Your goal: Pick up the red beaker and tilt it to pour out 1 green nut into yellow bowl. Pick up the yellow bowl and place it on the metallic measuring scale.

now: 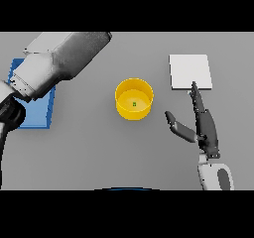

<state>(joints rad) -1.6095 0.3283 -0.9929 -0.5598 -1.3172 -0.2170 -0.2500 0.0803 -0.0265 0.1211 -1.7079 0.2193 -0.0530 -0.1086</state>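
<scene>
Well, at nine o'clock a blue tray [42, 114] is lying flat on the grey table [99, 152], half covered by the left arm [59, 63] (its hand is lying outside the view). Dead centre, the yellow bowl [134, 99] is sitting upright, holding one green nut [134, 104]. Toward two o'clock the square metallic scale [190, 71] is resting bare. At four o'clock the right hand [204, 128] is hovering with fingers straight, thumb spread, holding nothing, fingertips just overlapping the scale's near edge.
</scene>
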